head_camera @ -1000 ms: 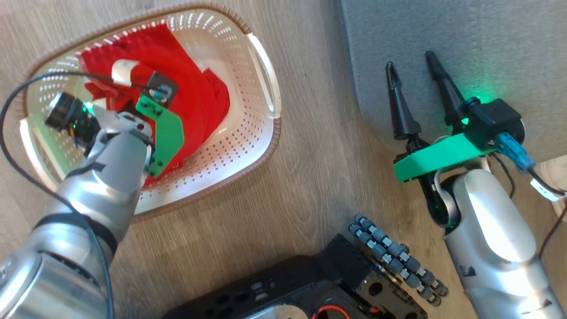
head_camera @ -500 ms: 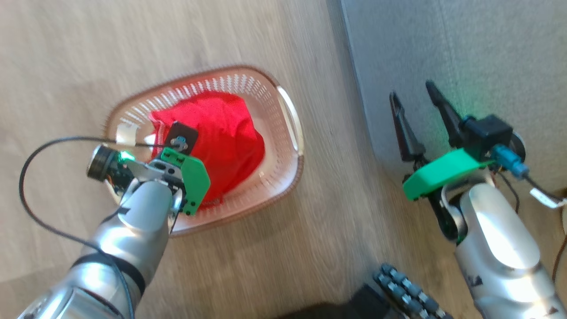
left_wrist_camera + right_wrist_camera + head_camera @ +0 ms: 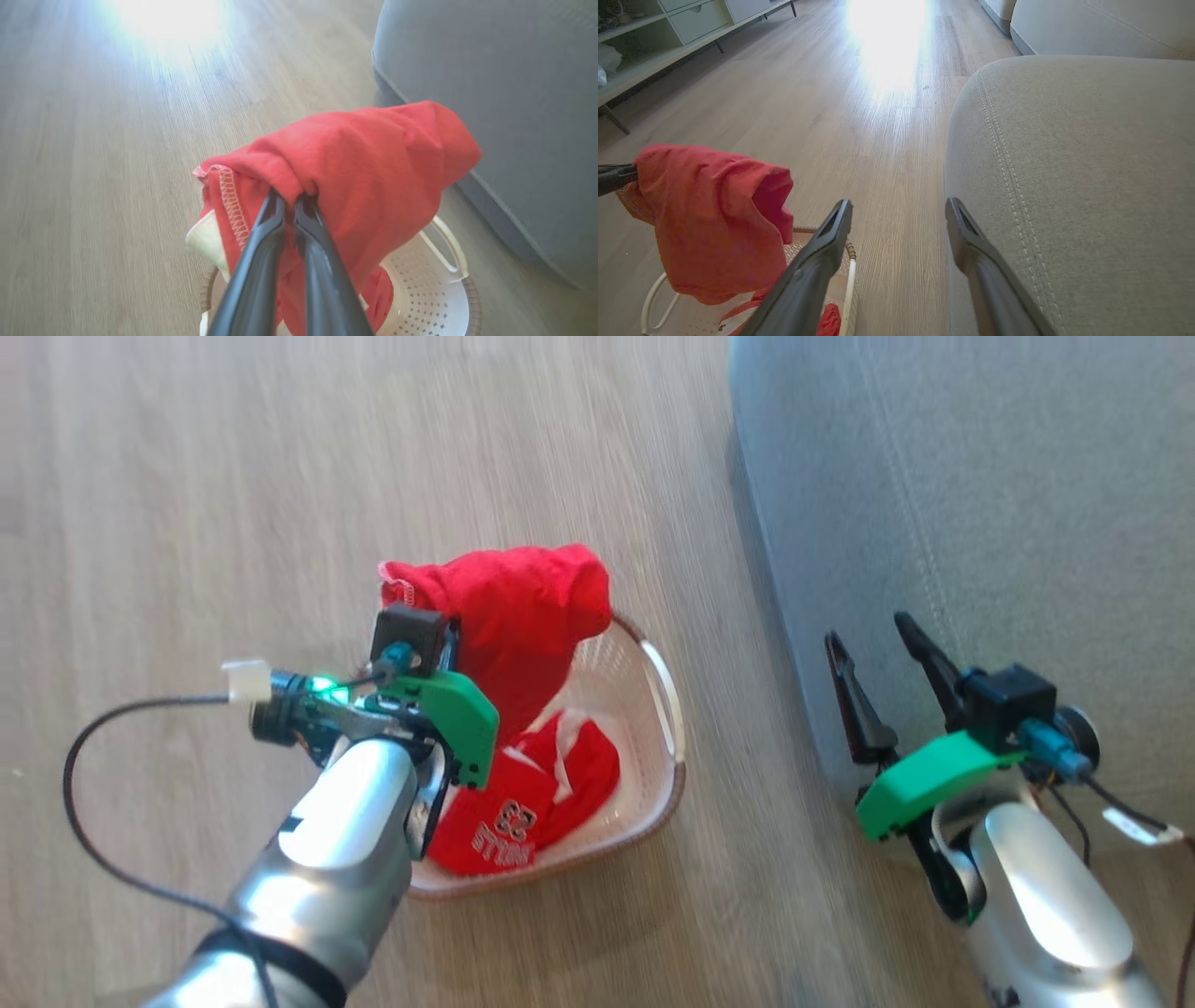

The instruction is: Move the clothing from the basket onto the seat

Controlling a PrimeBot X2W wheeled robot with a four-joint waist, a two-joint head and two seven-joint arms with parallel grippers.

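Note:
My left gripper (image 3: 288, 198) is shut on the plain red garment (image 3: 518, 611), which hangs lifted above the cream basket (image 3: 667, 709); the same plain red garment (image 3: 373, 172) drapes over the fingertips in the left wrist view. The red garment with white bands and lettering (image 3: 532, 803) lies in the basket. The grey seat (image 3: 980, 495) stretches along the right. My right gripper (image 3: 873, 639) stands open at the seat's edge, its fingers (image 3: 826, 233) spread with nothing between them. The lifted garment (image 3: 710, 219) hangs left of the right gripper (image 3: 899, 210).
Wood floor (image 3: 280, 476) lies around the basket. Pale shelving with drawers (image 3: 654, 28) runs along the far left wall in the right wrist view. A second upholstered cushion (image 3: 1101, 23) stands beyond the seat.
My left gripper has risen out of the basket with the plain red garment, uncovering the lettered one. The head camera has shifted, so the basket sits lower and smaller.

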